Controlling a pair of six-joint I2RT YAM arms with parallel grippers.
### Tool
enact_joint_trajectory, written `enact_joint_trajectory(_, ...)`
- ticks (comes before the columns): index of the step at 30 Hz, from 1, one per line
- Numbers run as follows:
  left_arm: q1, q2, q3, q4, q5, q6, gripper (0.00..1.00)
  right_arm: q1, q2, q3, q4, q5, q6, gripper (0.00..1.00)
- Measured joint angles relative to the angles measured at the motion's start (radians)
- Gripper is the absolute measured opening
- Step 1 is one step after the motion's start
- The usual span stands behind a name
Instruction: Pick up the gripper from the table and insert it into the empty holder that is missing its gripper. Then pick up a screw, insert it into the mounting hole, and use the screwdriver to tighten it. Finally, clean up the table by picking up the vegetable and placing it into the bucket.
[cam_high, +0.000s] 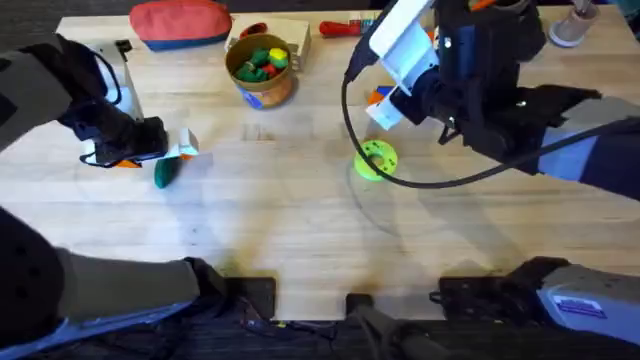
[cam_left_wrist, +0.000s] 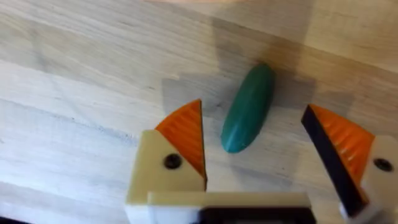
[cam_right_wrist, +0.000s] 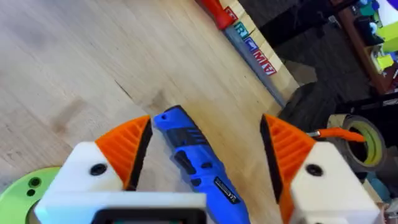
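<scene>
- Two pincers work over the wooden bench (cam_high: 300, 200), each with its fingers spread apart and nothing clamped between them.
- Left pincer (cam_left_wrist: 258, 155) hangs over the dark green vegetable (cam_left_wrist: 247, 107), which lies flat on the bench between the orange pads (cam_left_wrist: 185, 134) without touching either; in the overhead view the same vegetable (cam_high: 165, 173) sits just beside the left pincer (cam_high: 160, 148) on the bench's left side.
- Right pincer (cam_right_wrist: 205, 155) straddles the blue screwdriver (cam_right_wrist: 193, 158), which lies on the bench between its pads; the overhead view shows the right pincer (cam_high: 385, 105) near the far middle of the bench.
- A round green disc (cam_high: 375, 160) lies on the bench just beside the right pincer, nearer the arms' bases.
- The tan bucket (cam_high: 262, 85) stands at the far side, well apart from the vegetable, and holds several small pieces in green, yellow and red (cam_high: 262, 60).
- A red pouch (cam_high: 180, 22) rests behind the bucket to its left.
- A red-handled tool (cam_high: 345, 28) lies near the far edge.
</scene>
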Motion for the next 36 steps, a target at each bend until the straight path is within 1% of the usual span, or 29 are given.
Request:
enact_joint_trajectory(3, 0.0, 0.035, 0.0, 0.013, 0.011, 0.009, 0.826, 0.0, 0.0, 0.0, 0.0, 0.0, 0.0, 0.991)
enact_joint_trajectory(9, 0.0, 0.078, 0.001, 0.011, 0.035, 0.017, 0.439, 0.0, 0.0, 0.0, 0.0, 0.0, 0.0, 0.991)
enact_joint_trajectory(10, 0.0, 0.078, 0.002, 0.013, 0.038, 0.016, 0.338, 0.0, 0.0, 0.0, 0.0, 0.0, 0.0, 0.991)
enact_joint_trajectory(11, 0.0, 0.078, 0.003, 0.015, 0.04, 0.016, 0.199, 0.0, 0.0, 0.0, 0.0, 0.0, 0.0, 0.992)
enact_joint_trajectory(12, 0.0, 0.078, 0.005, 0.015, 0.044, 0.02, 0.083, 0.0, 0.0, 0.0, -0.001, 0.0, 0.0, 0.991)
enact_joint_trajectory(13, 0.0, 0.078, 0.006, 0.015, 0.044, 0.021, 0.031, 0.0, 0.0, 0.0, -0.003, 0.0, 0.0, 0.991)
enact_joint_trajectory(14, 0.0, 0.078, 0.006, 0.017, 0.045, 0.022, 0.018, 0.0, 0.0, 0.0, -0.006, 0.0, 0.0, 0.991)
enact_joint_trajectory(19, -0.001, 0.077, 0.009, 0.036, 0.051, 0.023, 0.023, 0.0, 0.0, 0.0, -0.021, 0.0, 0.0, 0.991)
enact_joint_trajectory(21, -0.008, 0.072, 0.02, 0.025, 0.058, 0.023, 0.023, 0.0, 0.0, 0.0, -0.027, 0.0, 0.0, 0.992)
enact_joint_trajectory(23, -0.029, 0.059, 0.04, 0.007, 0.062, 0.023, 0.023, 0.0, 0.0, 0.0, -0.03, 0.0, 0.0, 0.99)
enact_joint_trajectory(25, -0.074, 0.029, 0.077, 0.004, 0.068, 0.022, 0.022, 0.0, 0.0, 0.0, -0.03, 0.0, 0.0, 0.99)
enact_joint_trajectory(27, -0.129, -0.003, 0.115, 0.029, 0.085, 0.022, 0.022, 0.0, 0.0, 0.0, -0.03, 0.0, 0.0, 0.99)
enact_joint_trajectory(30, -0.231, -0.057, 0.168, 0.144, 0.133, 0.003, 0.022, 0.0, 0.0, 0.0, -0.03, 0.0, 0.0, 0.991)
enact_joint_trajectory(32, -0.299, -0.08, 0.186, 0.255, 0.163, -0.037, 0.022, 0.0, 0.0, 0.0, -0.031, 0.0, 0.0, 0.992)
enact_joint_trajectory(34, -0.355, -0.088, 0.192, 0.351, 0.183, -0.093, 0.022, 0.0, 0.0, 0.0, -0.033, 0.0, 0.0, 0.991)
enact_joint_trajectory(36, -0.4, -0.083, 0.193, 0.427, 0.197, -0.153, 0.022, 0.0, 0.0, 0.0, -0.041, 0.0, 0.0, 0.992)
